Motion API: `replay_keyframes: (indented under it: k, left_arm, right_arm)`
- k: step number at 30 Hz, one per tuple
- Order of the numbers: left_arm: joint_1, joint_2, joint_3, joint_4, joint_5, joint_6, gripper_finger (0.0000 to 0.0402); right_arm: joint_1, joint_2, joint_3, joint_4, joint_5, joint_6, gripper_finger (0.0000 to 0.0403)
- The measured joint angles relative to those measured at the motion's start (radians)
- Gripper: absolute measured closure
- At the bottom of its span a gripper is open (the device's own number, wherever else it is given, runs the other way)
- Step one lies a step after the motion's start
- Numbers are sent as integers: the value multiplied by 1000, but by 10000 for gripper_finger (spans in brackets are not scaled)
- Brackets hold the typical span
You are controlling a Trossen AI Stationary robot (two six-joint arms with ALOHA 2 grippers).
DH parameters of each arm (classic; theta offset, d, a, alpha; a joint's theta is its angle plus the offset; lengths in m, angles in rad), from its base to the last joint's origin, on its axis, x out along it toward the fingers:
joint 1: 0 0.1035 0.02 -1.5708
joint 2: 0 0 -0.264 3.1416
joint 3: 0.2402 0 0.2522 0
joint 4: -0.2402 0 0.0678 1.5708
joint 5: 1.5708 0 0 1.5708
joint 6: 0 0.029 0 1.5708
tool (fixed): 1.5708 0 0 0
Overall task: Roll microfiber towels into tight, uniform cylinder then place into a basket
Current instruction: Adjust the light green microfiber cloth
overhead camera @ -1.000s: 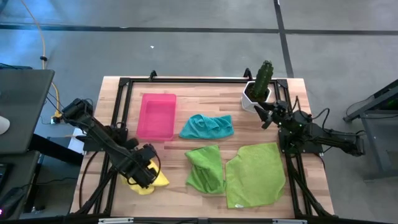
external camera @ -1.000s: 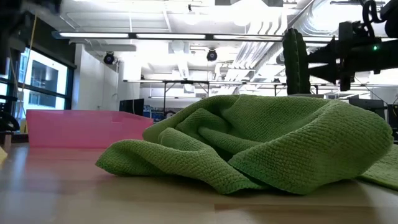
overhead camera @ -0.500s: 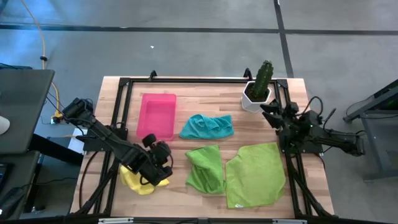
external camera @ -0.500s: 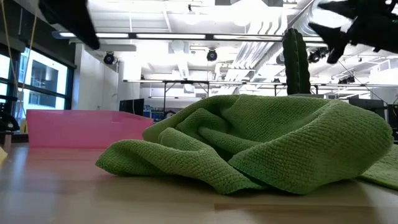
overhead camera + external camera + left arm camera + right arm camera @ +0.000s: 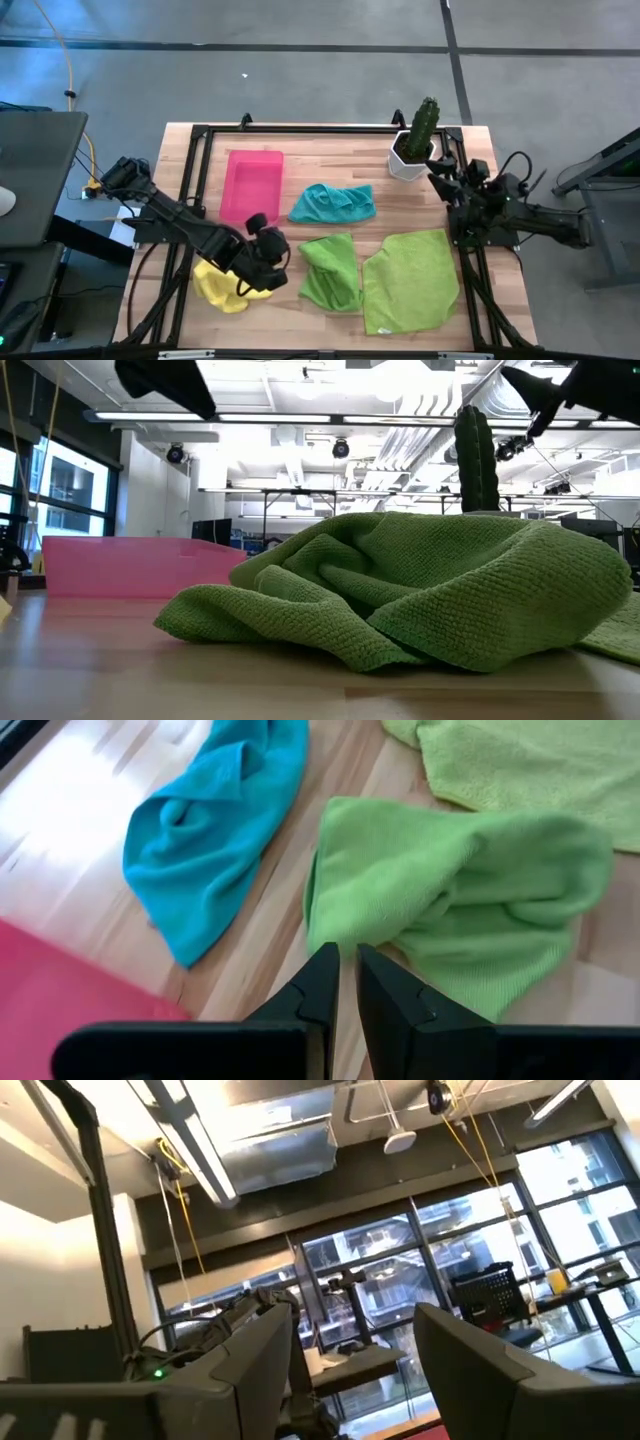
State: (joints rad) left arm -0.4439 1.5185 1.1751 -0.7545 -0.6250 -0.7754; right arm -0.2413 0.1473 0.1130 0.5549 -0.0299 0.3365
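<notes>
My left gripper [image 5: 268, 250] [image 5: 347, 970] hangs shut above the table with nothing between its fingers. It is between the bunched yellow towel [image 5: 222, 286] and the crumpled small green towel [image 5: 330, 270] [image 5: 455, 895] [image 5: 420, 590]. The teal towel [image 5: 333, 202] [image 5: 205, 840] lies beside the pink basket [image 5: 252, 185] [image 5: 130, 565] [image 5: 50, 1000]. A larger green towel [image 5: 410, 282] [image 5: 520, 760] lies spread at the near right. My right gripper [image 5: 443, 168] [image 5: 355, 1370] stands open near the table's right edge. It is raised and points up into the room.
A white pot with a cactus [image 5: 415, 148] [image 5: 477, 460] stands at the far right, close to my right gripper. A black frame [image 5: 300, 130] runs around the wooden tabletop. Bare wood shows along the far edge and between the towels.
My left gripper has risen off the yellow towel and swung toward the table's right. It has tipped up from pointing steeply down, and now faces the small green towel. The yellow towel stays on the table. My right gripper has risen and tipped upward.
</notes>
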Motion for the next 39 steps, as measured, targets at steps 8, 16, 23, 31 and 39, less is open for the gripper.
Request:
replay_keyframes:
  k: [8, 16, 23, 31, 39]
  left_arm:
    - [21, 0, 0, 8, 0, 20, 371]
    - [14, 0, 0, 7, 0, 20, 371]
    - [9, 0, 0, 2, 8, 20, 371]
    - [10, 0, 0, -5, 8, 20, 371]
    - [10, 0, 0, -8, 8, 21, 371]
  right_arm:
    - [0, 260, 181, -200, -5, -31, 199]
    - [10, 532, 324, -340, -266, 87, 199]
    - [134, 703, 353, -447, -492, 362, 199]
    - [386, 847, 355, -500, -502, 423, 199]
    - [598, 943, 355, -490, -296, 308, 199]
